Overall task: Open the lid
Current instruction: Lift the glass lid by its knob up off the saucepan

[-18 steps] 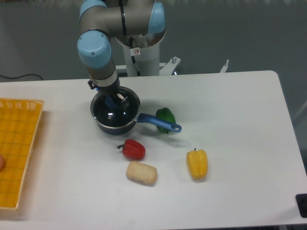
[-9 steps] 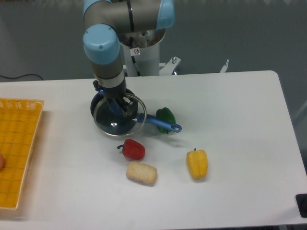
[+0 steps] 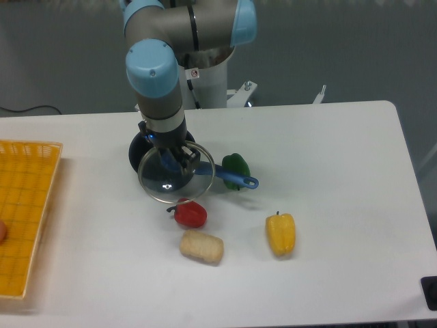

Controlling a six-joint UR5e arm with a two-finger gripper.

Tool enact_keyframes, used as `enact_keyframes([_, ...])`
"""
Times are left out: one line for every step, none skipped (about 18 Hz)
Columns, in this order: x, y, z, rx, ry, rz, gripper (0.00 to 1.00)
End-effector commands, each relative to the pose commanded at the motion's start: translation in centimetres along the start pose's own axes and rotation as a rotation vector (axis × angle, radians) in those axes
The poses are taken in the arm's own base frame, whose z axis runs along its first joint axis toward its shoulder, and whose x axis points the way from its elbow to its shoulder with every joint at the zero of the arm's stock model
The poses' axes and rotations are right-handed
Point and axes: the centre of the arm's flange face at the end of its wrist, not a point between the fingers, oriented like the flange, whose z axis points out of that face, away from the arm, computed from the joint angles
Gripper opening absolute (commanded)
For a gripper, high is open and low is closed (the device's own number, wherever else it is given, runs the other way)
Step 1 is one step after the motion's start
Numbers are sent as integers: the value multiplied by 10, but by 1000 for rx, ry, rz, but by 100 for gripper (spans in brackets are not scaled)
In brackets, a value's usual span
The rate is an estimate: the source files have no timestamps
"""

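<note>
The lid (image 3: 166,184) is a round glass disc with a thin metal rim. My gripper (image 3: 176,160) is shut on its light blue knob and holds it lifted, shifted to the front right of the dark blue saucepan (image 3: 141,152). The lid still overlaps the pan's front part in this view. The pan's blue handle (image 3: 235,180) points right. The knob is mostly hidden by the fingers.
A green pepper (image 3: 236,165) sits by the pan handle. A red pepper (image 3: 190,214) lies just under the lid's front edge, a bread-like block (image 3: 201,247) below it, a yellow pepper (image 3: 280,234) to the right. An orange basket (image 3: 24,212) stands at the left edge.
The gripper has lifted the lid off the saucepan and carried it toward the front right, over the red pepper's side.
</note>
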Motion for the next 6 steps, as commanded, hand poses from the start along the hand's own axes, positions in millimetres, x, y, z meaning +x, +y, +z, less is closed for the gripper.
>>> enact_keyframes([0, 0, 1, -1, 1, 0, 58])
enact_keyframes([1, 1, 3, -5, 2, 0, 58])
enact_keyframes([0, 1, 3, -3, 4, 0, 58])
enact_keyframes([0, 3, 3, -8, 3, 9, 58])
enact_keyframes([-1, 5, 3, -10, 6, 15, 58])
enact_keyframes([-2, 7, 3, -16, 13, 17, 58])
